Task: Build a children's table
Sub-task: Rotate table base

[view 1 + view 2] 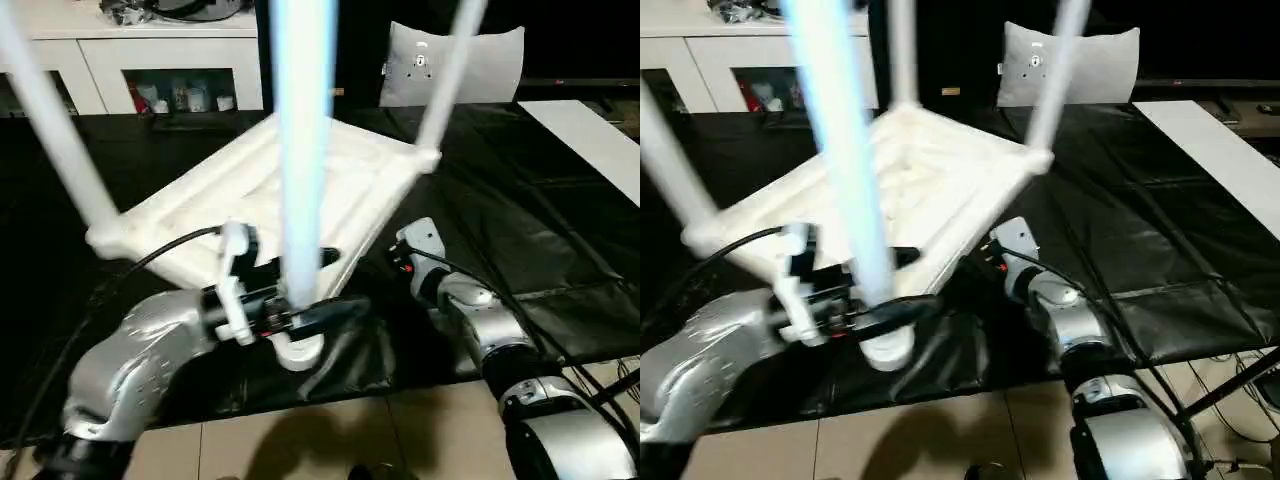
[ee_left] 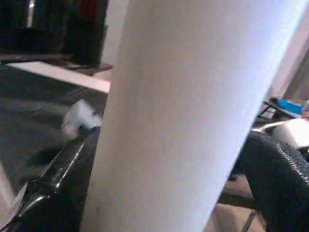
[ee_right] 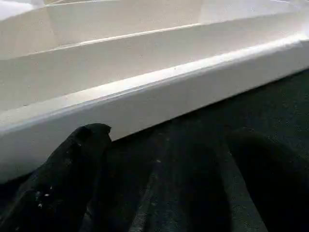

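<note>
Your table top [image 1: 300, 190] lies upside down on the black-covered work surface [image 1: 520, 200], ribs facing up, tipped a little so its near corner sits low. Three white legs stand up from its corners: one at the left corner [image 1: 60, 140], one at the far right corner [image 1: 450, 70], and one at the far corner [image 1: 902, 50]. The fourth leg [image 1: 305, 150] stands right at the near corner socket [image 1: 298, 348], and your left gripper [image 1: 285, 315] has its black fingers wide around the bottom of that leg. In the left wrist view the leg sits between the two fingers [image 2: 63, 179], but the picture is blurry, so you can't be sure they press on it or just sit beside it. Your right gripper [image 3: 169, 179] is spread open with nothing in it, low on the black cover just beside the top's near right edge [image 3: 159, 96]. Here is what could go wrong. If the leg is not pushed all the way into its socket, it may lean and pop out when you let go. If you push it crooked, it could jam or lift the whole top. The top may also slide on the smooth cover, because nothing holds it down. And the near corner is close to the edge of the work surface, so a hard shove could push the table off toward the floor [image 1: 330, 440].
</note>
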### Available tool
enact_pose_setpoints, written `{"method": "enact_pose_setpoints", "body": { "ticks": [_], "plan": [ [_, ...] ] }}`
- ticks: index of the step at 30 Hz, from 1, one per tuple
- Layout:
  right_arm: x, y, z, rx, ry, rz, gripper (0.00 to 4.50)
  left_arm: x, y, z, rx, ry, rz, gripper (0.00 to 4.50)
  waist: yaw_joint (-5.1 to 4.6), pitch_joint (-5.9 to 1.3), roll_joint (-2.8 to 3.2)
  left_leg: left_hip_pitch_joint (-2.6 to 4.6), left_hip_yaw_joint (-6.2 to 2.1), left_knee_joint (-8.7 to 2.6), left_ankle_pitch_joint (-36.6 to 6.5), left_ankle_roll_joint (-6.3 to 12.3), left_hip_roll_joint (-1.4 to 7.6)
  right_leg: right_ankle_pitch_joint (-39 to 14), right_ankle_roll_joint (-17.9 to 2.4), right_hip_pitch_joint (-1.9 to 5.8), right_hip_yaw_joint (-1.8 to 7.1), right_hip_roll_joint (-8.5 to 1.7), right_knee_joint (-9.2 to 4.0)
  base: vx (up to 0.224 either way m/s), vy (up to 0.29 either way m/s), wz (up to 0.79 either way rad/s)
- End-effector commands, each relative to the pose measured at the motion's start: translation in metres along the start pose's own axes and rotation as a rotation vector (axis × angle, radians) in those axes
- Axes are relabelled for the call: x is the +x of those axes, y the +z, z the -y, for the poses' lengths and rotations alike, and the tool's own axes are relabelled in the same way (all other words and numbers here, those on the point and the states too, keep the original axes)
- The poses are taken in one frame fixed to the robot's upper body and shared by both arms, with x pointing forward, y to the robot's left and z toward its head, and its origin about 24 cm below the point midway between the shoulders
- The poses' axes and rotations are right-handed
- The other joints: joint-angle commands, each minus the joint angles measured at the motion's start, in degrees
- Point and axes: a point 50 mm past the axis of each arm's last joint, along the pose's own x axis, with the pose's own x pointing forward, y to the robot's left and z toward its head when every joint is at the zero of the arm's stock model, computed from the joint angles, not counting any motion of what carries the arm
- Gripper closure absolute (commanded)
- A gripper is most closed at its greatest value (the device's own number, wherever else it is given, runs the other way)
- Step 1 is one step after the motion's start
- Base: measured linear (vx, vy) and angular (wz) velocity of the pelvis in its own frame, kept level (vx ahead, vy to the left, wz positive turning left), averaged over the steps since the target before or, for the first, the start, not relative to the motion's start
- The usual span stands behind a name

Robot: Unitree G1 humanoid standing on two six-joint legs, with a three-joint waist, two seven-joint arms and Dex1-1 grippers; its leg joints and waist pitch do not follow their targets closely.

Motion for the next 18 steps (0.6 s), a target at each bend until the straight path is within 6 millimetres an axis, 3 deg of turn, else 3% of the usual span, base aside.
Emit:
{"method": "enact_pose_setpoints", "body": {
  "ticks": [1,11,12,15,16,18],
  "plan": [
    [0.011,0.016,-0.016,-0.041,0.085,0.055,0.0,0.018,0.003,0.011,-0.002,-0.108,0.019,0.01,0.44,-3.55,0.25,-1.15,1.09,-4.07,-11.05,2.39,0.09,-20.96,-8.78,4.61,2.57,-2.19,-3.81,0.0,0.0,0.0],
    [0.017,0.012,-0.036,-0.036,0.164,0.066,0.0,0.061,0.012,0.01,0.045,-0.096,0.114,0.01,0.45,-3.67,-0.04,-1.34,1.02,-4.01,-10.53,3.07,0.09,-21.13,-8.32,4.8,2.44,-2.18,-3.98,0.0,0.0,0.0],
    [0.017,0.011,-0.035,-0.03,0.133,0.061,0.0,0.068,0.012,0.001,0.088,-0.014,0.122,0.01,0.5,-3.53,0.17,-1.13,1.16,-3.89,-11.06,3.31,0.02,-21.96,-7.94,4.52,2.37,-2.04,-4.49,0.0,0.0,0.0],
    [0.017,0.01,-0.03,-0.022,0.098,0.053,0.0,0.07,0.012,-0.006,0.119,0.044,0.117,0.01,0.48,-3.73,-0.14,-1.58,0.96,-3.95,-10.77,3.21,-0.06,-22.85,-6.81,5.01,2.27,-2.23,-4.35,0.0,0.0,0.0],
    [0.017,0.01,-0.028,-0.017,0.082,0.048,0.0,0.07,0.012,-0.008,0.131,0.065,0.113,0.01,0.48,-3.78,0.06,-1.23,1.0,-3.87,-10.59,3.44,-0.07,-22.51,-6.77,4.64,2.3,-2.14,-4.53,0.0,0.0,0.0],
    [0.011,0.007,-0.013,0.01,-0.017,0.039,0.0,0.066,0.012,-0.023,0.188,0.179,0.086,0.01,0.6,-3.79,0.38,-1.09,0.99,-3.86,-10.63,3.47,-0.05,-21.93,-7.15,4.59,2.22,-2.07,-4.33,0.0,0.0,0.0]
  ]
}}
